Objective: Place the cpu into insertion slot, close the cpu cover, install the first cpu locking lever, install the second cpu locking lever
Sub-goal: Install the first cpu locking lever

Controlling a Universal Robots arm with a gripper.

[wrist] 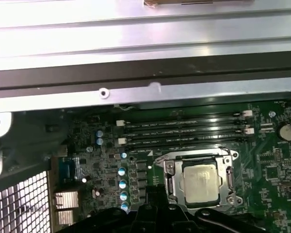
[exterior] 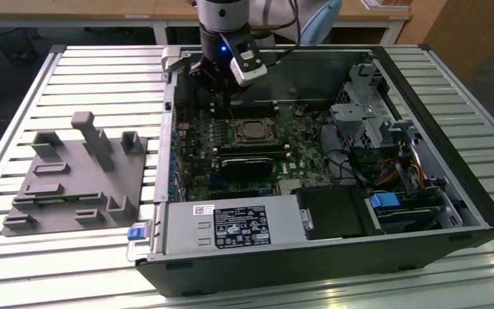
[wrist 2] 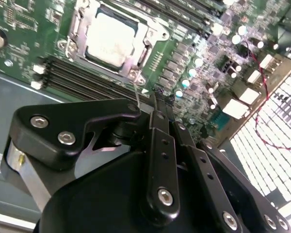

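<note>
The cpu (wrist 2: 110, 40) lies flat in the insertion slot (exterior: 251, 131) on the green board, silvery top up, and is also seen in the first wrist view (wrist: 200, 181). The cpu cover (wrist 2: 80, 30) lies down around it as a silver frame (wrist: 170, 180). A thin locking lever (wrist 2: 136, 90) stands up from the socket's corner, right beside my fingertips; I cannot tell if they touch it. My gripper (wrist 2: 157, 101) hovers low inside the case near that corner, between the socket and the case wall (exterior: 221, 96), with its fingers together.
Long black memory slots (wrist: 184, 128) run beside the socket. A black heatsink (exterior: 245, 167) sits on the socket's other side, with the power supply (exterior: 229, 225) beyond. The drive cage (exterior: 367, 122) is at the exterior view's right. A grey fixture (exterior: 75, 174) lies outside the case.
</note>
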